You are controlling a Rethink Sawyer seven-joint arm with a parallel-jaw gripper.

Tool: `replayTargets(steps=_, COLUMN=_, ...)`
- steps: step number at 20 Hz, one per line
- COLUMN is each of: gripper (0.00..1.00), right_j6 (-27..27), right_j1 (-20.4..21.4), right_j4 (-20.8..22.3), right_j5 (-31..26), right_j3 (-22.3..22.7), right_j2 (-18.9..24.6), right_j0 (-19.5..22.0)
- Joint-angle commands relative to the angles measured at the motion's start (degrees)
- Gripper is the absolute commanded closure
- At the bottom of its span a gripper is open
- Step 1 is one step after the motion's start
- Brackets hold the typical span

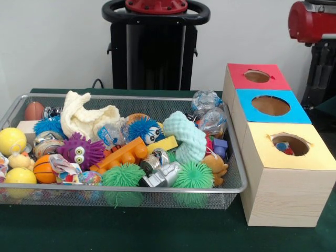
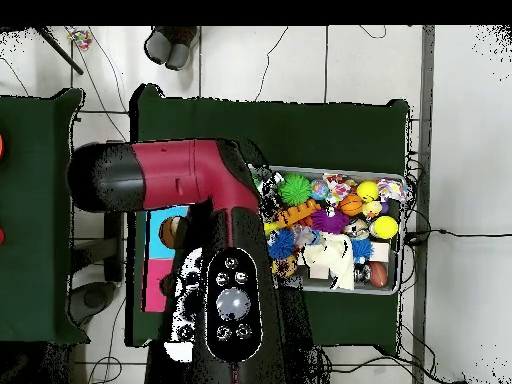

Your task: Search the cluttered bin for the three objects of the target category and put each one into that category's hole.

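Wire-mesh bin (image 1: 237, 173) sits on the dark green surface (image 1: 157, 233), rectangular, silver rim, crammed with toys.

Contents, front view:
- Two green spiky rubber balls at the near wall (image 1: 123, 176) and (image 1: 193, 176), soft bristles all round.
- Purple spiky ball with googly eyes (image 1: 80, 150); blue spiky ball, also with eyes (image 1: 143, 129); another blue tuft farther left (image 1: 35, 126).
- Orange plastic brick with round studs (image 1: 123, 154), a yellow block (image 1: 164, 144) touching its end.
- Mint-green foam piece (image 1: 186, 137), bumpy texture, bent in a curve.
- Cream knitted cloth (image 1: 84, 116), crumpled, standing up above the heap.
- Smooth yellow balls at the left end (image 1: 11, 140), (image 1: 20, 176); small basketball (image 1: 44, 169); brown football at the far corner (image 1: 34, 111).
- Silver metallic toy (image 1: 161, 176) between the green balls.
- Clear crinkled plastic balls (image 1: 206, 101), (image 1: 213, 122) at the right end.

Beside the bin, nearly touching: three pale wooden boxes in a row, each top with a round hole — red (image 1: 257, 76), blue (image 1: 270, 105), yellow (image 1: 290, 144). Something small and coloured shows inside the yellow hole (cannot make out what).

Overhead view: the red and black arm (image 2: 190, 180) lies over the boxes; only parts of the blue and red tops show (image 2: 160, 228). The bin (image 2: 392, 285) is uncovered. The gripper is hidden in both views, so I cannot tell how the jaws stand.
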State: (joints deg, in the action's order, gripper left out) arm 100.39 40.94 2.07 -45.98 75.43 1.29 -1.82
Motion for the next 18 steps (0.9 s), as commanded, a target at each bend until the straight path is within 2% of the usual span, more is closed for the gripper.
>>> replayTargets(steps=1, gripper=1.0, right_j6=-2.37, right_j1=-0.05, right_j4=-0.67, right_j5=-4.83, right_j3=4.39, right_j2=4.71, right_j0=5.64)
replayTargets(steps=6, gripper=1.0, right_j6=-6.15, right_j1=1.31, right_j4=-1.18, right_j5=-2.51, right_j3=8.98, right_j2=7.49, right_j0=11.61)
replayTargets(steps=9, gripper=1.0, right_j6=-7.66, right_j1=1.6, right_j4=-0.5, right_j5=-1.95, right_j3=9.62, right_j2=8.51, right_j0=14.33)
replayTargets(steps=13, gripper=1.0, right_j6=-6.95, right_j1=3.69, right_j4=1.92, right_j5=-1.1, right_j3=11.49, right_j2=7.59, right_j0=15.98)
replayTargets(steps=18, gripper=1.0, right_j6=-4.15, right_j1=6.64, right_j4=4.12, right_j5=0.66, right_j3=16.63, right_j2=5.62, right_j0=16.41)
